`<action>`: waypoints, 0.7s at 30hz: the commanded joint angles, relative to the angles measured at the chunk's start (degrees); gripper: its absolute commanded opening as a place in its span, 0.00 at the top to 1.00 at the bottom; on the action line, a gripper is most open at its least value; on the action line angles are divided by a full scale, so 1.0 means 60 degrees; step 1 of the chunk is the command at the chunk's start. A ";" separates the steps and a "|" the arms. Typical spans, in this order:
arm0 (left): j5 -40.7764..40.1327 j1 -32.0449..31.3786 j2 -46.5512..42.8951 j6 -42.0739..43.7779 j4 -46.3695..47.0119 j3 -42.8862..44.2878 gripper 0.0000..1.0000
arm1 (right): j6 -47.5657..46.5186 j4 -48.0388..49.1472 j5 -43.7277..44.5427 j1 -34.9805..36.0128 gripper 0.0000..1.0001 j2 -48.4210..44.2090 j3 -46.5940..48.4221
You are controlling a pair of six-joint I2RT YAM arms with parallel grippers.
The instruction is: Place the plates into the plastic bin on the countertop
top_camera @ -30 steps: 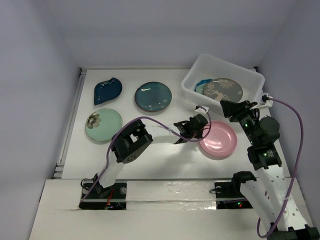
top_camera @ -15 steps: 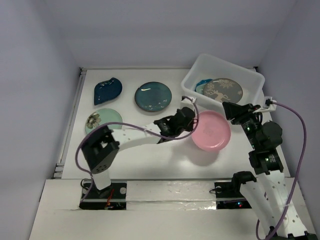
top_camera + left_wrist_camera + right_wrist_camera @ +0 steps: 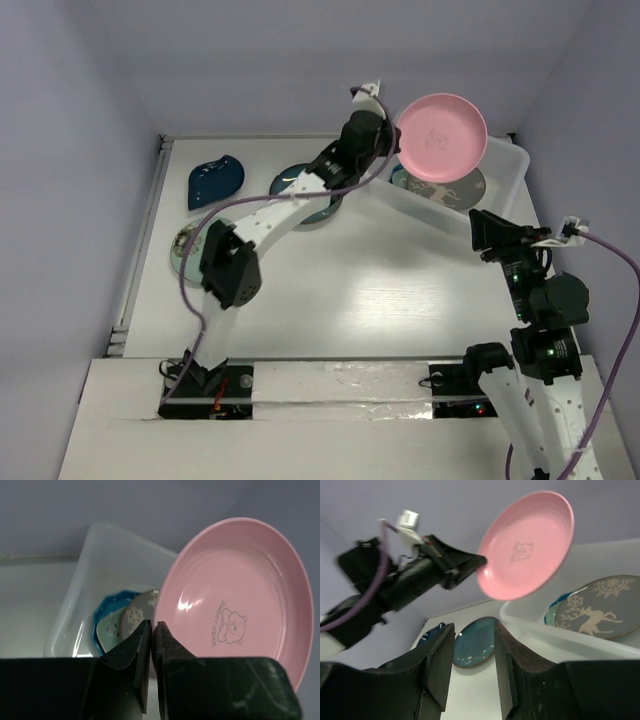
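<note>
My left gripper (image 3: 392,142) is shut on the left rim of the pink plate (image 3: 442,137) and holds it tilted in the air above the plastic bin (image 3: 421,212) at the back right. In the left wrist view the jaws (image 3: 152,625) pinch the pink plate's (image 3: 235,600) edge. Below it the bin (image 3: 100,545) holds a scalloped blue plate (image 3: 106,611) under the grey deer plate (image 3: 597,607). My right gripper (image 3: 490,235) is open and empty in front of the bin; it also shows in the right wrist view (image 3: 474,628).
On the countertop (image 3: 380,300) at the back left lie the dark teal plate (image 3: 297,186), the navy leaf dish (image 3: 214,180) and a pale green plate (image 3: 183,252), the last partly hidden by my left arm. Walls stand close on three sides.
My left arm has lifted the pink plate off the countertop and swung it up and back over the bin. My right arm has shifted only slightly up and to the right.
</note>
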 commanded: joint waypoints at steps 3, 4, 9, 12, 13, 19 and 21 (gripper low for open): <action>0.0883 0.0379 0.3112 -0.0073 -0.1688 0.4570 1.00 | -0.0277 -0.0101 0.0459 -0.0028 0.57 -0.0355 0.0409; 0.1001 0.0495 0.3381 -0.0277 -0.1718 0.4885 1.00 | -0.0277 -0.0087 0.0444 -0.0028 0.57 -0.0369 0.0409; 0.1353 0.0584 0.3838 -0.0879 -0.0080 0.4261 0.97 | -0.0248 0.0016 0.0356 -0.0028 0.57 -0.0340 0.0307; 0.1834 0.0584 0.4217 -0.1259 0.0610 0.4243 0.86 | -0.0204 0.0162 0.0268 -0.0028 0.57 -0.0252 0.0234; 0.1924 0.0584 0.4349 -0.1304 0.0625 0.4476 0.75 | -0.0204 0.0163 0.0268 -0.0028 0.57 -0.0238 0.0219; 0.2306 0.0584 0.4016 -0.1013 0.0610 0.3984 0.47 | -0.0219 0.0265 0.0268 -0.0028 0.57 -0.0091 0.0131; 0.2175 0.0584 0.3286 -0.0779 0.0698 0.3499 0.46 | -0.0189 0.0381 0.0268 -0.0028 0.57 -0.0004 0.0043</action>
